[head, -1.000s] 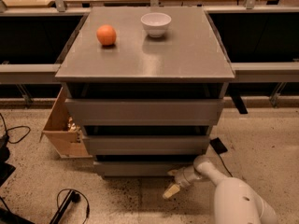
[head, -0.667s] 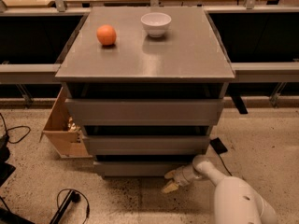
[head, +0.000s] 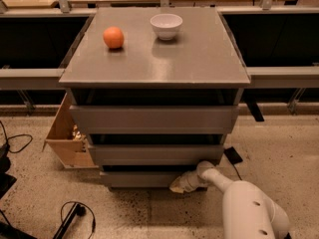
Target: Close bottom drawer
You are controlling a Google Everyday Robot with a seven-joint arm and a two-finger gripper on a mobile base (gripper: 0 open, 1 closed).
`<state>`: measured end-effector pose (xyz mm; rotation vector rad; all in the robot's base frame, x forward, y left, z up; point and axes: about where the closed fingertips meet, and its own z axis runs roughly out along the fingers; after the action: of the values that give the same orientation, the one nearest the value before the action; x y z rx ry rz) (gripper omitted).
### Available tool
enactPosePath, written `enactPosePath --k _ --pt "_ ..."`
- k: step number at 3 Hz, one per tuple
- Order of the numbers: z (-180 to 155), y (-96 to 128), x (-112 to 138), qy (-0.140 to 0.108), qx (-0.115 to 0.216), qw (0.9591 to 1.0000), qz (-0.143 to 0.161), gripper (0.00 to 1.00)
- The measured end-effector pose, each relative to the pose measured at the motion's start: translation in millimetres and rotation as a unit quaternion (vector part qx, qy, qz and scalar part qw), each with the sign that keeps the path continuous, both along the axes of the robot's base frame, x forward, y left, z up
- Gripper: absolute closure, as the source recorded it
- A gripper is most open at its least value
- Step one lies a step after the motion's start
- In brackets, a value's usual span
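Observation:
The grey cabinet (head: 154, 59) has three drawer fronts. The bottom drawer (head: 139, 178) is the lowest and narrowest, a plain grey front just above the floor, set back under the middle drawer (head: 154, 154). My gripper (head: 178, 185) reaches in from the lower right on a white arm (head: 249, 213). It is at the right part of the bottom drawer's front and appears to touch it. The top drawer (head: 153, 119) is the widest and sticks out furthest.
An orange (head: 113, 37) and a white bowl (head: 166, 26) sit on the cabinet top. A wooden box (head: 67, 136) stands on the floor left of the cabinet. Black cables (head: 75, 215) lie on the floor at the lower left. A dark flat object (head: 233, 156) lies right of the cabinet.
My gripper has moved in toward the cabinet. The bottom drawer front sits as far back under the middle drawer as before.

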<state>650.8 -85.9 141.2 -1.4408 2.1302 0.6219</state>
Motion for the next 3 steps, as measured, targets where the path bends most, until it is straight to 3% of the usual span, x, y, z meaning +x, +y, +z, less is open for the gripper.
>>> enactPosePath --k 1,3 --pt "0.0 0.0 -0.3 0.0 0.0 1.0 0.0 1.0" --pt "4.7 -3.1 12.0 -0.036 -0.01 0.998 -0.051 1.0"
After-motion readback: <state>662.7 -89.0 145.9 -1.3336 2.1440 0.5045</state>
